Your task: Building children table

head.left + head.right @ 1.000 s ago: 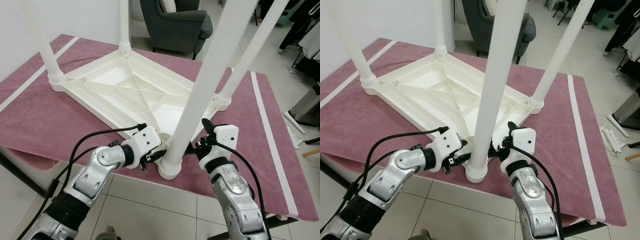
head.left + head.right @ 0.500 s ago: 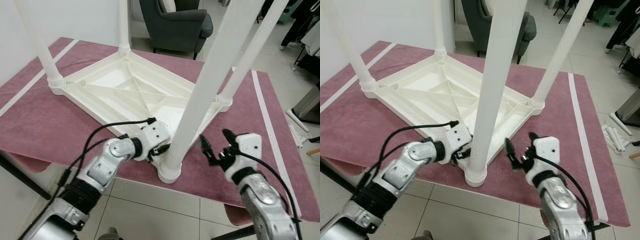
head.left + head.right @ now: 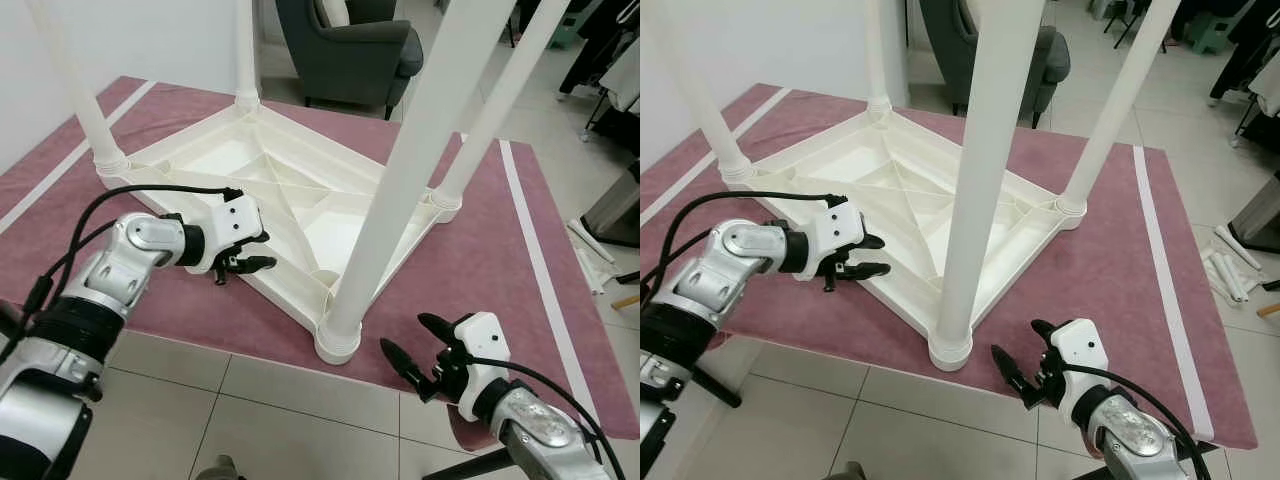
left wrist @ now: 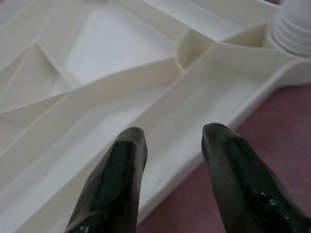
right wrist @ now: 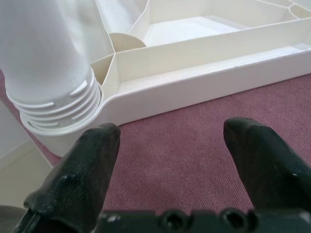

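A white plastic children's table (image 3: 270, 180) lies upside down on a maroon cloth (image 3: 480, 250), with its legs standing up in their corner sockets. The nearest leg (image 3: 400, 180) rises from its ribbed socket (image 3: 338, 340) at the cloth's front edge. My left gripper (image 3: 262, 250) is open and empty beside the table's near-left rim (image 4: 194, 160), well left of that leg. Over bare cloth to the right of the socket, my right gripper (image 3: 405, 335) hangs open and empty. From the right wrist, that socket (image 5: 53, 111) lies to the left of the fingers (image 5: 92, 150).
A dark grey armchair (image 3: 350, 45) stands behind the work surface. White tubes (image 3: 1230, 270) lie on the tiled floor at the right. The cloth has white stripes near both sides (image 3: 530, 220). A white wall runs along the left, and tiled floor shows below the front edge.
Both grippers have drawn away from the nearest leg's base. The left one went left along the table's rim; the right one dropped back toward the front edge.
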